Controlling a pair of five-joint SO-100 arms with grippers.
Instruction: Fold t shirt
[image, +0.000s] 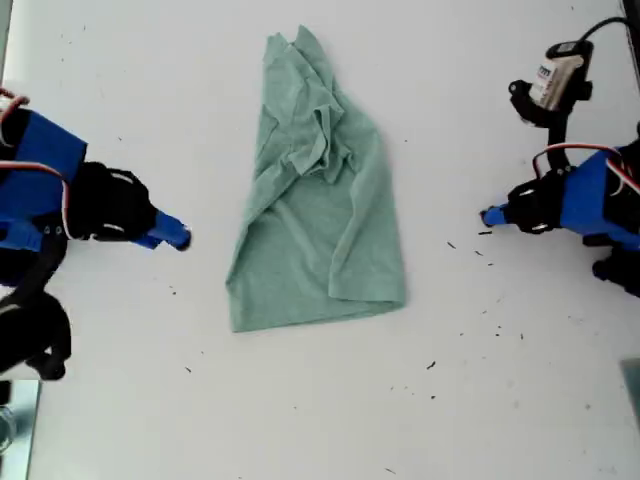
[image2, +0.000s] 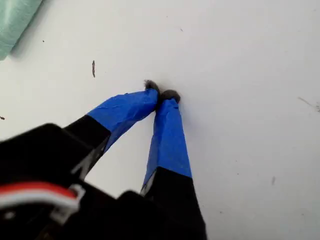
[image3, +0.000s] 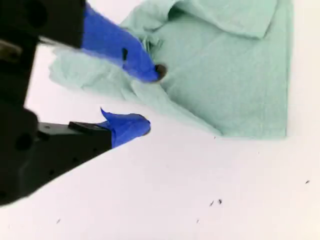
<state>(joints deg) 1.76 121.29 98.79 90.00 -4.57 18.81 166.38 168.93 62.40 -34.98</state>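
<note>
Flat on the white table, the t shirt lies roughly mid-table, between my two grippers. Its hem end is spread smooth and nearly square. The opposite end is bunched into ridges and narrows to a point, with folds of cloth lying over the body.

My first gripper sits on the exterior view's right of the shirt, well apart from it and touching no cloth. In the first wrist view its blue-taped fingers meet at the tips, pressed together on nothing, just above bare table. Only a strip of the shirt shows at that picture's edge.

My second gripper sits on the exterior view's left of the shirt, near its long side but short of it. Its jaws stand apart and hold nothing. One blue tip shows against the crumpled cloth; the other is over bare table beside the shirt's edge.

Small dark specks dot the table beyond the hem.
</note>
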